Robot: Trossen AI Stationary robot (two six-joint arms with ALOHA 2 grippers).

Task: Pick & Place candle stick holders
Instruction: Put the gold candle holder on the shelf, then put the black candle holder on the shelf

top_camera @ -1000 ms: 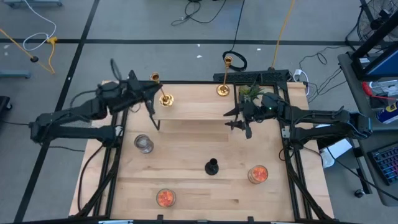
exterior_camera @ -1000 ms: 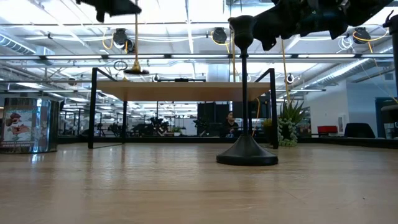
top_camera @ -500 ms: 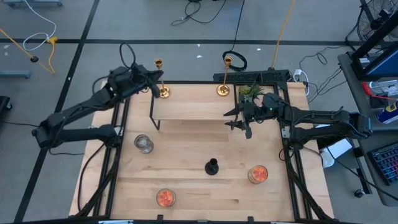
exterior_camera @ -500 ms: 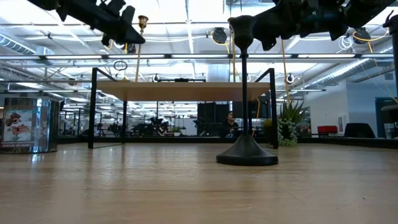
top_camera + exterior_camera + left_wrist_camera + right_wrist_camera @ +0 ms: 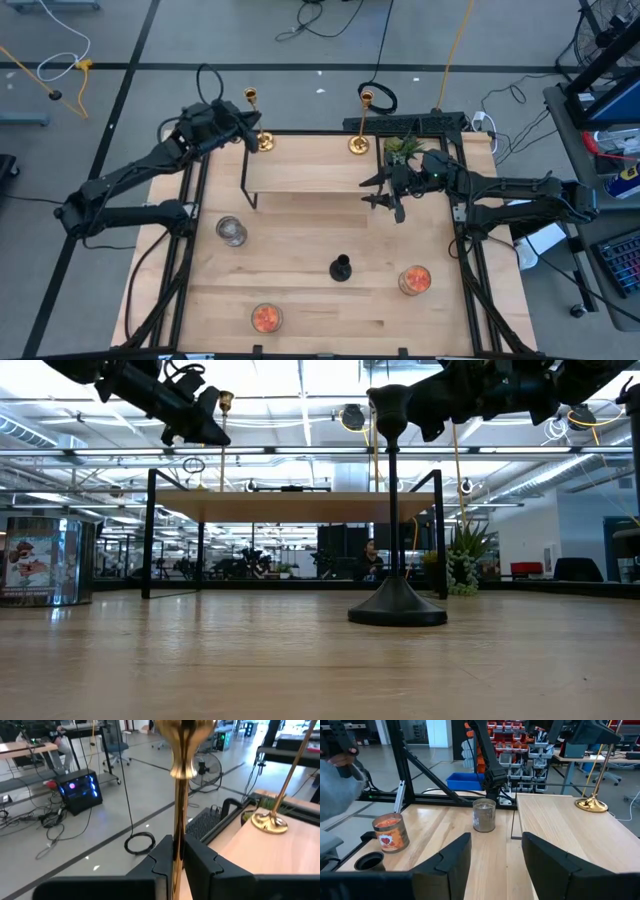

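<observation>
A gold candlestick stands upright at the far left corner of the raised wooden shelf. My left gripper is shut on its stem, and its top cup rises above the fingers. A second gold candlestick stands by its base on the shelf's far right part. The shorter black candlestick stands by its base on the table, near the middle. My right gripper hovers open and empty over the shelf's right end. My left gripper pinches the gold candlestick's thin stem between its two fingers, below the knob under the top cup. The fingers come level from the table's left side, across the stem. The candlestick is upright. Whether its base rests on the shelf, I cannot tell.
A glass jar stands on the table's left part. Two orange candle jars stand near the front. A small green plant stands at the far right. The shelf stands on thin black legs.
My left gripper has gone toward the table's far left corner and down with the gold candlestick. The candlestick hung above the shelf a second ago. It now stands lower, at the shelf's far left corner.
</observation>
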